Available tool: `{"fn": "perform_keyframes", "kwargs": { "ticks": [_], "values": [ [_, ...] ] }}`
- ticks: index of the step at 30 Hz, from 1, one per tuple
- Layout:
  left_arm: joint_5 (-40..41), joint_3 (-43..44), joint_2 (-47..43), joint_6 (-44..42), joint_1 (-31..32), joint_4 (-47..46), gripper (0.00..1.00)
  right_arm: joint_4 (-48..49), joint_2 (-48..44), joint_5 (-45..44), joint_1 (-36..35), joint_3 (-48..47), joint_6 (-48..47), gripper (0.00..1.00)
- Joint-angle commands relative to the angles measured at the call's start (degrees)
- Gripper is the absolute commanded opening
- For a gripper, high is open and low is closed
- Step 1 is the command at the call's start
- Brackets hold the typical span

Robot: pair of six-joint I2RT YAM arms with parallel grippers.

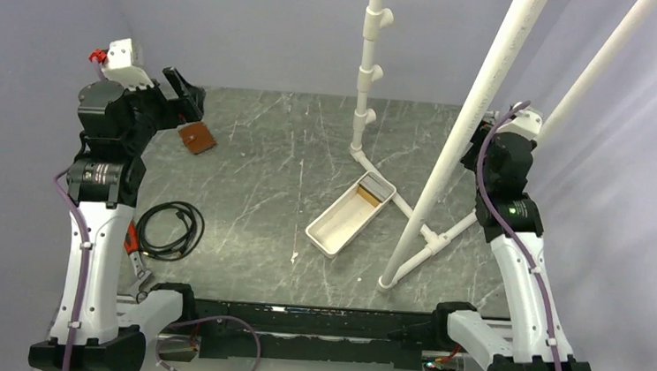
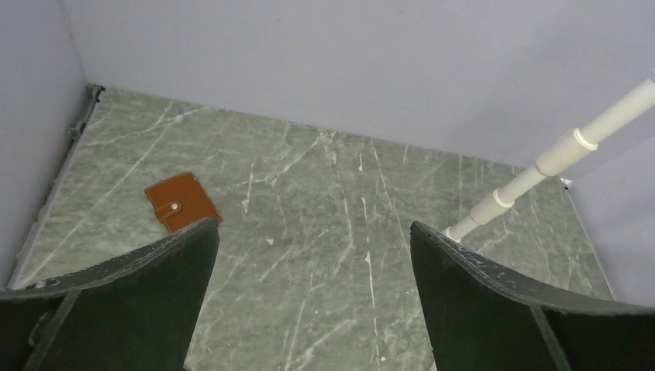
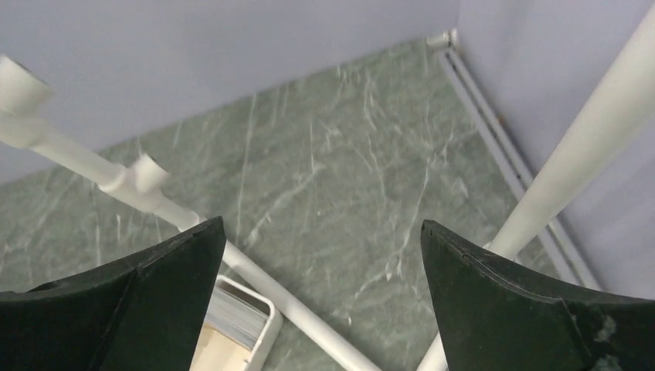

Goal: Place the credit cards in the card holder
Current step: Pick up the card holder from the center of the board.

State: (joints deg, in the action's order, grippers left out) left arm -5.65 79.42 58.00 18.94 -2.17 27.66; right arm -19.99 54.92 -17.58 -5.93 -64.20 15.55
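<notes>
End effector L (image 2: 313,232), end effector R (image 3: 320,228): spread wide, empty. 1 card holder (image 1: 197,138); 1 tray (image 1: 328,232), cards (image 1: 369,192) uncountable.

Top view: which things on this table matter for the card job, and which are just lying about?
For the job: the brown card holder, far left; the credit cards, at the far end of the white tray.
Lying about: the coiled black cable; the red-handled tool; the white pipe frame.

Left arm (image 1: 99,260), right arm (image 1: 513,271): white link shells, black joint housings, black bases at either end of the base rail (image 1: 314,322). A purple cable (image 1: 81,250) runs along each. Green LED (image 1: 512,211) on the right arm, above the rail. Fingers (image 2: 131,309) black, wedge-shaped, with scuffed edges.
</notes>
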Motion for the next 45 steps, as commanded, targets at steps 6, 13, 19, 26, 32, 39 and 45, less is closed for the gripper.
{"fn": "perform_keyframes", "kwargs": {
  "ticks": [6,13,19,26,32,39,45],
  "values": [
    [-4.82,-3.29,4.28,3.12,-2.61,7.65,0.99,4.42,4.06,18.73,4.14,5.80,4.43,1.00],
    [-17.92,-10.63,13.08,10.81,-18.05,6.41,0.99,8.80,10.98,35.37,4.36,8.56,8.44,1.00],
    [-28.05,-13.07,30.26,17.18,-27.17,-1.73,0.99,14.26,14.67,45.76,3.28,10.93,12.69,1.00],
    [-25.23,-2.21,50.26,17.06,-27.16,-7.69,0.85,13.57,17.06,45.85,0.58,10.89,10.55,1.00],
    [-24.94,11.53,64.05,15.67,-24.65,-6.33,0.82,12.75,16.99,45.36,-1.26,11.20,8.98,1.00],
    [-25.46,21.93,74.59,13.12,-20.95,-3.13,0.78,11.82,17.91,44.72,-3.14,11.11,7.62,1.00],
    [-26.62,24.25,78.53,12.65,-20.17,-2.96,0.40,11.24,18.38,44.33,-4.13,10.46,7.43,1.00]
  ]
}}
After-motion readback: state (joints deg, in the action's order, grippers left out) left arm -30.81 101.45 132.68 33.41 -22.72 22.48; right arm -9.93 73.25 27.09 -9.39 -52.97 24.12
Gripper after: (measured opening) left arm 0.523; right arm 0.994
